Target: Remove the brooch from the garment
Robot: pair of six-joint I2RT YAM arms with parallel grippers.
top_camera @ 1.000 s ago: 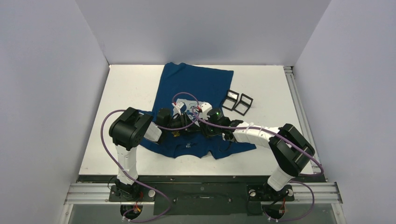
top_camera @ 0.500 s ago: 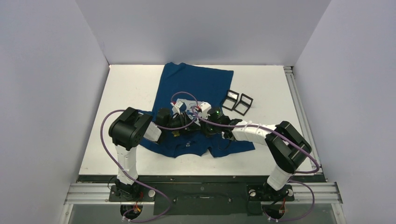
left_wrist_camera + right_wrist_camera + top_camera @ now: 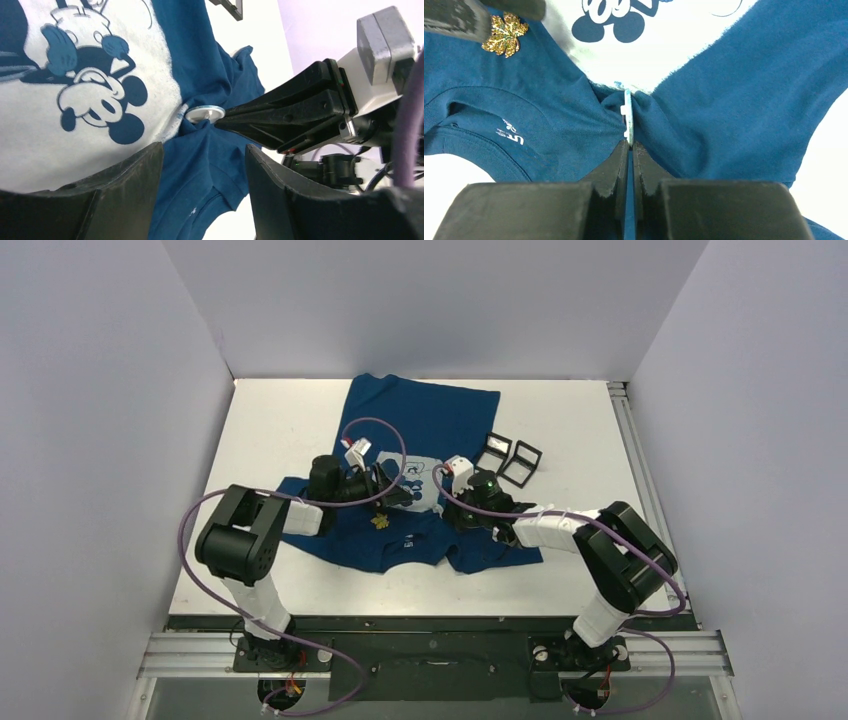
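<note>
**Top view.** Dark blue T-shirt (image 3: pixel 440 410) spread on white table (image 3: pixel 280 420), both grippers low over its chest. Left gripper (image 3: pixel 400 490) just left of right gripper (image 3: pixel 447 510), tips facing each other. Gold leaf-shaped brooch (image 3: pixel 380 522) lying on the shirt, near the left gripper on its base-ward side. Two black square frames (image 3: pixel 522 464) on the table beyond the right wrist.

**Left wrist view.** Left gripper (image 3: pixel 204 150) spread wide, nothing between its fingers, T-shirt (image 3: pixel 200 60) beneath. Ahead of the gap, right gripper (image 3: pixel 225 120) closed, tips against a small silver disc (image 3: pixel 205 113) at the edge of the mouse print (image 3: pixel 75 90). Fabric puckered at that spot.

**Right wrist view.** Right gripper (image 3: pixel 629 147) clamped tight on the rim of the silver disc (image 3: pixel 627 112), seen edge-on, with cloth gathered in folds around it. Brooch (image 3: pixel 504 35) ahead and well to the left of these fingertips, flat on the T-shirt (image 3: pixel 734 100). Brooch right beside a dark finger (image 3: pixel 454 17) of the left gripper; contact not determinable. Neck label (image 3: pixel 511 136) to the left, nearer the wrist.
</note>
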